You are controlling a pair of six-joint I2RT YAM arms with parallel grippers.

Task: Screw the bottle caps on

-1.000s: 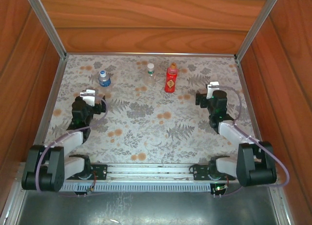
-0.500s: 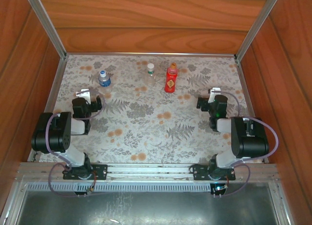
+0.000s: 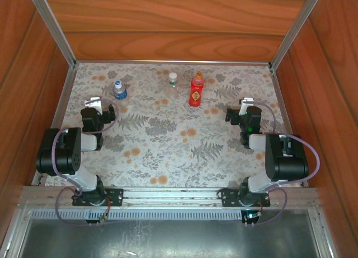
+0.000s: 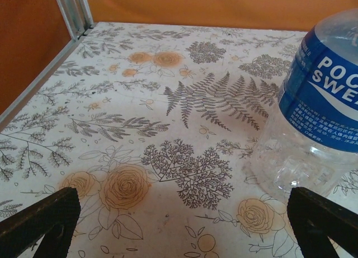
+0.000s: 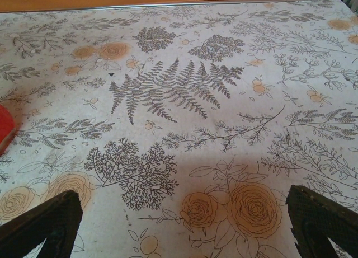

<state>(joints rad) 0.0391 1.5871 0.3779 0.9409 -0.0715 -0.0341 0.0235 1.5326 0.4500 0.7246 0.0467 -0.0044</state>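
Three bottles stand in a row at the back of the table. The short clear one with the blue label [image 3: 119,92] [image 4: 313,123] carries a blue cap [image 3: 118,84]. A white cap [image 3: 173,76] tops the slim clear bottle [image 3: 173,88], and an orange cap [image 3: 198,75] tops the red bottle [image 3: 195,93] [image 5: 5,128]. How tightly the caps sit cannot be told. My left gripper [image 3: 94,106] [image 4: 182,219] is open, low over the cloth, just left of and nearer than the blue-label bottle. My right gripper [image 3: 241,107] [image 5: 182,219] is open too, right of the red bottle, holding nothing.
A floral cloth [image 3: 179,135] covers the table. Wooden walls with aluminium posts [image 3: 53,26] close in the back and both sides. A metal rail [image 3: 179,195] at the near edge carries both arm bases.
Both arms have swung forward, their elbows now over the sides of the table. The left gripper slid a little left and back towards the blue-label bottle. The right gripper has hardly moved; both stayed open.
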